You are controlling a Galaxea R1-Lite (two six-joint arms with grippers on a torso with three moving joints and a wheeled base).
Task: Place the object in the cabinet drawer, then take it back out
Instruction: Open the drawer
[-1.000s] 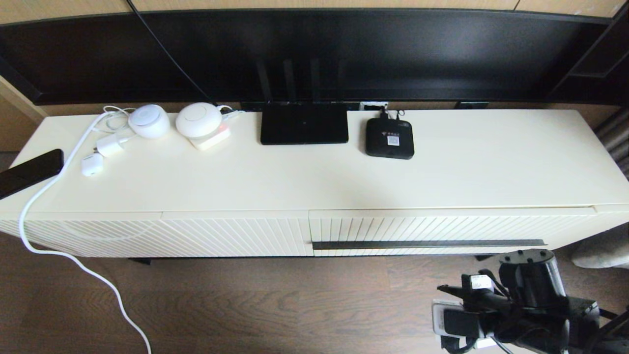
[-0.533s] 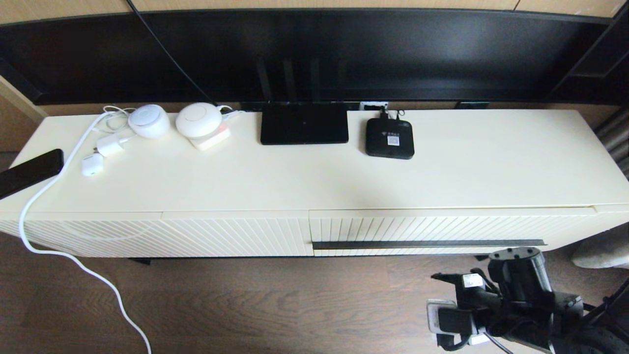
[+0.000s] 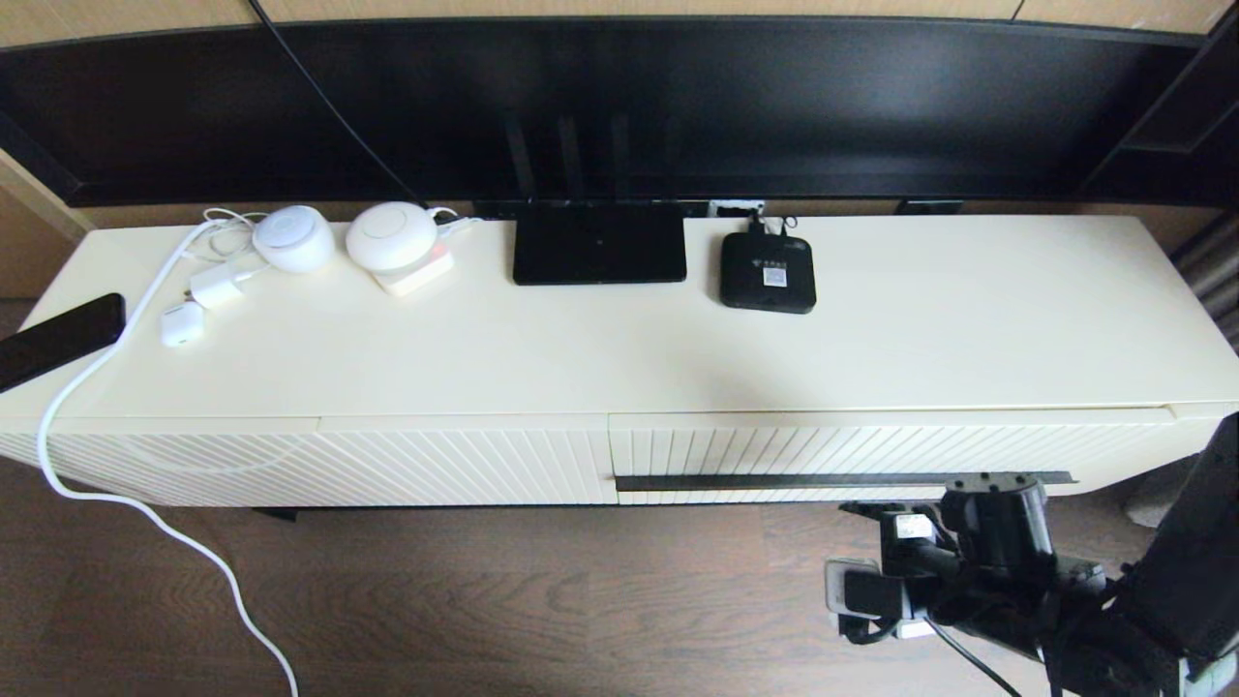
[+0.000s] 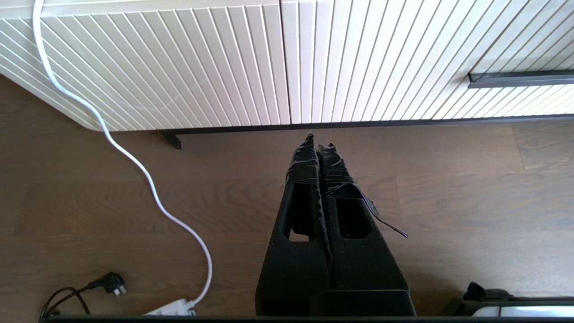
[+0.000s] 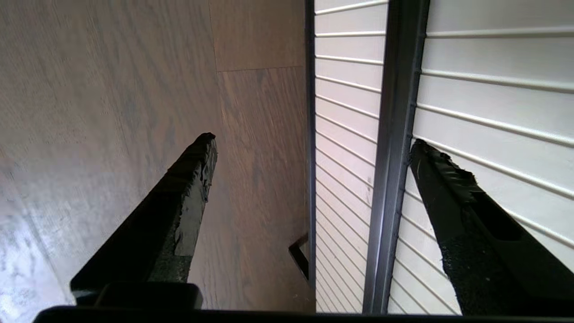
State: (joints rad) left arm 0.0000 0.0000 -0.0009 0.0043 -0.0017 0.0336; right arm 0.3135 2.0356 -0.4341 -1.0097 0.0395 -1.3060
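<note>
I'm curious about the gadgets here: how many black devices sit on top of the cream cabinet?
3: a flat router at the back middle, a small square box with a white label just to its right, and a dark slab at the far left edge, partly cut off. Others may lie out of view.

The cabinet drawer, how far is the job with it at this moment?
Done: nothing visible. The cabinet drawer is closed and no organizer box is in view, so whether it lies inside cannot be told.
In hand: the open right claw is nearing the bar handle, not yet closed on it.
Left: gripping, pulling the drawer open, then handling the box. The left claw is shut above the floor.
</note>
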